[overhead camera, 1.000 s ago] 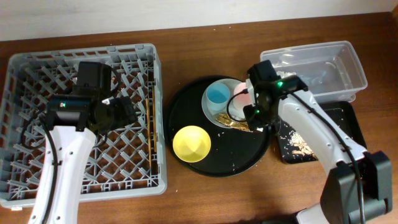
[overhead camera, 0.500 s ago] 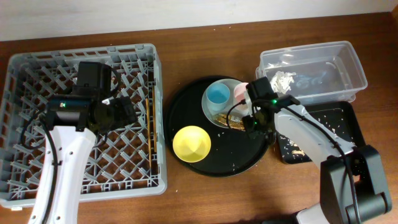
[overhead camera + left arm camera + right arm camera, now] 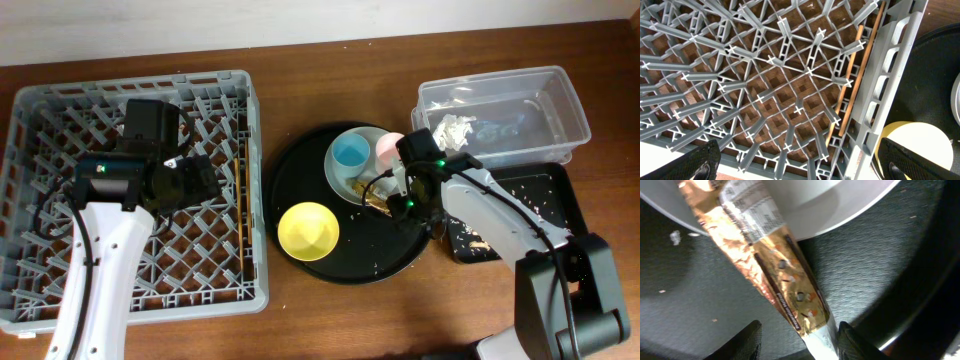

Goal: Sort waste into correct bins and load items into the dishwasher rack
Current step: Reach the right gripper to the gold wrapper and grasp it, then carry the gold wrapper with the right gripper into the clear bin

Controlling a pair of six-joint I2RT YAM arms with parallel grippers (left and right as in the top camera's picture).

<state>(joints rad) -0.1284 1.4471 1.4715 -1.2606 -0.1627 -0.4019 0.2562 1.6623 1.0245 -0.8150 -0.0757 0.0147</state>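
My right gripper (image 3: 405, 207) is open, low over the round black tray, its fingers (image 3: 802, 342) on either side of the end of the shiny brown-gold wrapper (image 3: 775, 275). The wrapper (image 3: 368, 197) lies half on the pale plate (image 3: 340, 180), half on the tray. The blue cup (image 3: 351, 153) and pink cup (image 3: 388, 146) stand on the plate. The yellow bowl (image 3: 308, 230) sits on the tray. My left gripper (image 3: 195, 180) is open and empty over the grey rack (image 3: 130, 85). The chopsticks (image 3: 850, 85) lie along the rack's right wall. The white napkin (image 3: 455, 130) lies in the clear tub (image 3: 520, 80).
The shallow black tray (image 3: 545, 195) in front of the tub holds beige crumbs (image 3: 480, 232). A few crumbs dot the round black tray (image 3: 350, 262). The yellow bowl's rim (image 3: 920, 145) shows past the rack wall (image 3: 890, 75) in the left wrist view.
My right arm has dropped lower and shifted so its fingers straddle the wrapper's end. The napkin in the tub has come into view. The left arm has not moved.
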